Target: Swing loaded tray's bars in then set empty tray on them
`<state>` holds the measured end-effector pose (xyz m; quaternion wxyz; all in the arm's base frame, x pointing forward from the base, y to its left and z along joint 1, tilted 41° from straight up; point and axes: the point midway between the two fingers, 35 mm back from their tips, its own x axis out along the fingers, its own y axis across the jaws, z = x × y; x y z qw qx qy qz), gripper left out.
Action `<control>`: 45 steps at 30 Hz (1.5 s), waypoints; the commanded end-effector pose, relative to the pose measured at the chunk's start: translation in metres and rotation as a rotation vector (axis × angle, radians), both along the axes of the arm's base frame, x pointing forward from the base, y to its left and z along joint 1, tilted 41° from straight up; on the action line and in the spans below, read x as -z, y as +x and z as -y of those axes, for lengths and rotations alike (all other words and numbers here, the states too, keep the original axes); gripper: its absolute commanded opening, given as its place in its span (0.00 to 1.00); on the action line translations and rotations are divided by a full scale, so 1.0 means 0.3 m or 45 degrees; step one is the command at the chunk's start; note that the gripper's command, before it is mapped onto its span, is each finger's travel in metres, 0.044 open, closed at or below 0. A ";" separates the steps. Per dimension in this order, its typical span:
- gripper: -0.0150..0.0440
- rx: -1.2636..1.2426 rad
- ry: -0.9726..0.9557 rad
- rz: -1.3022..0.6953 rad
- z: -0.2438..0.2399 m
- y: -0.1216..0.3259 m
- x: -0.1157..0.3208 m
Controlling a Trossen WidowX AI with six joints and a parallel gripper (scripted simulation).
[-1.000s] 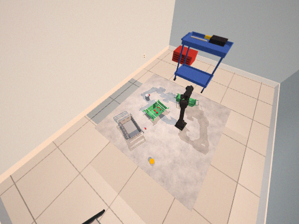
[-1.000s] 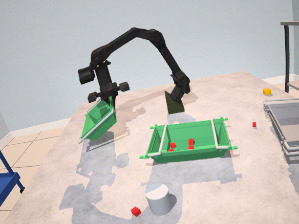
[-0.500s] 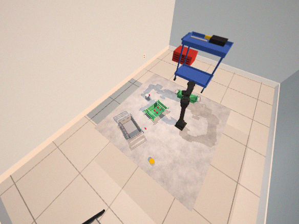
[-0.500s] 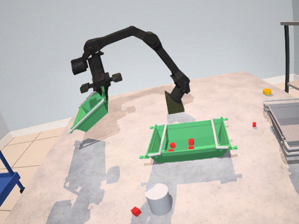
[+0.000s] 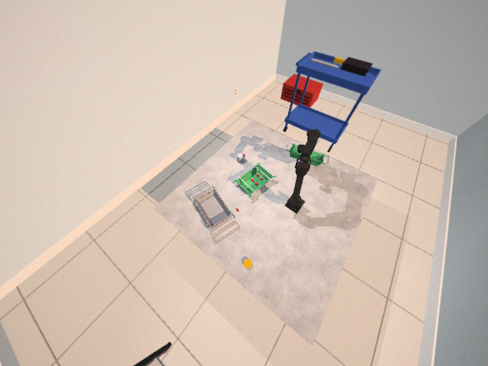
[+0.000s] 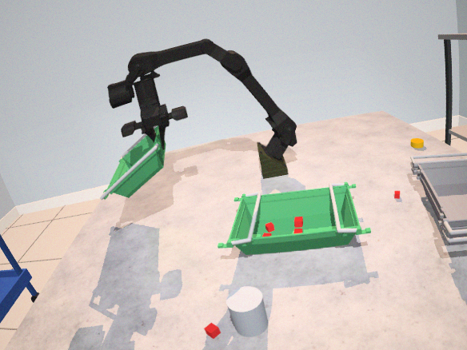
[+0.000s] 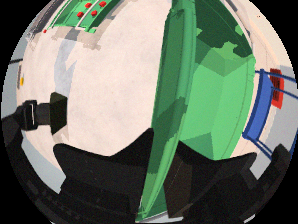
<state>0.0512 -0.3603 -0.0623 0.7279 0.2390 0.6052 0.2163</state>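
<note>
The loaded green tray [image 5: 257,187] [image 6: 296,244] [image 7: 65,19] stands on the table with several red blocks inside. Its two wire bars lie across its top, a left bar [image 6: 255,217] and a right bar [image 6: 335,208], each near one end. My gripper [image 6: 161,144] [image 7: 154,132] is shut on one long wall of the empty green tray [image 5: 318,158] [image 6: 140,177] [image 7: 215,100]. That tray hangs tilted in the air, well to the left of the loaded tray in the exterior view. Its bars stick out at its ends. The fingertips are partly hidden by the tray wall.
A grey crate [image 5: 202,216] [image 6: 432,196] stands beyond the loaded tray's other end. A grey cylinder [image 5: 240,158] [image 6: 249,317] stands beside a loose red block [image 6: 212,330]. Another red block [image 5: 237,210] [image 6: 397,194] lies near the crate. A yellow disc [image 5: 247,263] [image 6: 417,143] lies farther off.
</note>
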 end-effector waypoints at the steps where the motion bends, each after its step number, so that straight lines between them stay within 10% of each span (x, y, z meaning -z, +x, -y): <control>1: 0.25 -0.003 -0.032 -0.001 0.021 -0.006 -0.011; 20: 0.25 -0.013 -0.037 0.006 0.020 0.005 -0.018; 45: 0.25 -0.390 -0.191 0.305 -0.107 0.395 -0.296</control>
